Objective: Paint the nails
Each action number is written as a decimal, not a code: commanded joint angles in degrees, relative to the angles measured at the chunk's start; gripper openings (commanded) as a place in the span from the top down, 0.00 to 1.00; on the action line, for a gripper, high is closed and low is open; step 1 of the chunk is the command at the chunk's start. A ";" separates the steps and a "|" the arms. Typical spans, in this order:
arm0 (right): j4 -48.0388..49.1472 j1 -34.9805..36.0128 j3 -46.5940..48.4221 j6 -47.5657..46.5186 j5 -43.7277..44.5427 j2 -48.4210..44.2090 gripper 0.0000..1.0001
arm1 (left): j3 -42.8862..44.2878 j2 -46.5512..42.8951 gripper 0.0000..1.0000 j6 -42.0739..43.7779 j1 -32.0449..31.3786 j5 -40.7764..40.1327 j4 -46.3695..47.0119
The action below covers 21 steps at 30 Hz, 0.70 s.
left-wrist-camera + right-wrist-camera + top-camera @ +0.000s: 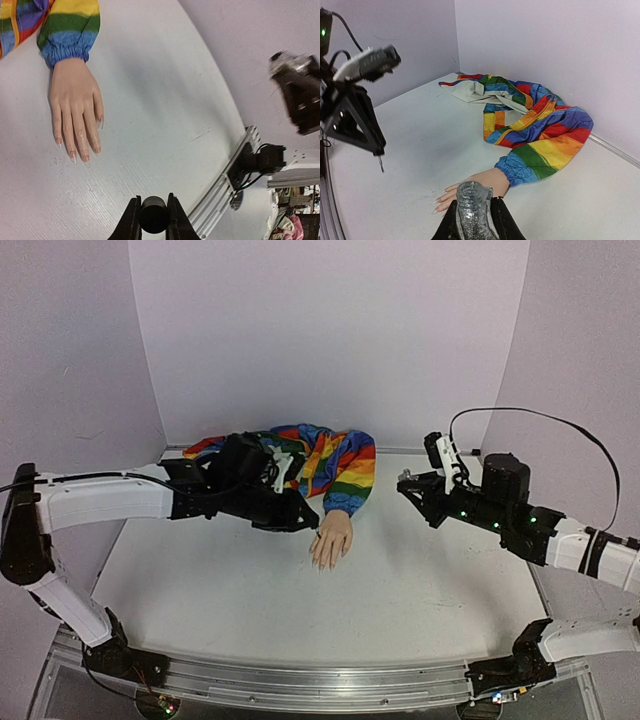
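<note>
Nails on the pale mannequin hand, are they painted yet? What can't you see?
Not yet: the left wrist view shows them bare.
Top external view: the tiny fingertip nails are too small to tell paint from bare.
Left wrist view: the black round cap hides any brush beneath it.
Right wrist view: the glittery clear bottle is cut off by the bottom edge.

No text, label or number readable — none anywhere.

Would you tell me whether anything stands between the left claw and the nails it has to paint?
Nothing visible does: only table surface separates the left claw, shut on a black cap, from the nails. The right claw holds the bottle aside.
</note>
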 commanded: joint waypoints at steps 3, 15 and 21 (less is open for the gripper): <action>-0.05 -1.43 -2.11 -3.11 0.75 -3.87 1.00 | 0.59 7.75 1.00 4.59 -6.51 -10.34 4.26; 3.23 -1.43 -4.90 -3.53 1.06 -4.42 1.00 | 0.46 17.69 1.00 4.38 -8.47 -19.39 11.00; 4.38 -1.44 -5.84 -3.64 1.35 -4.64 1.00 | 3.16 22.09 1.00 5.45 -8.45 -19.63 11.64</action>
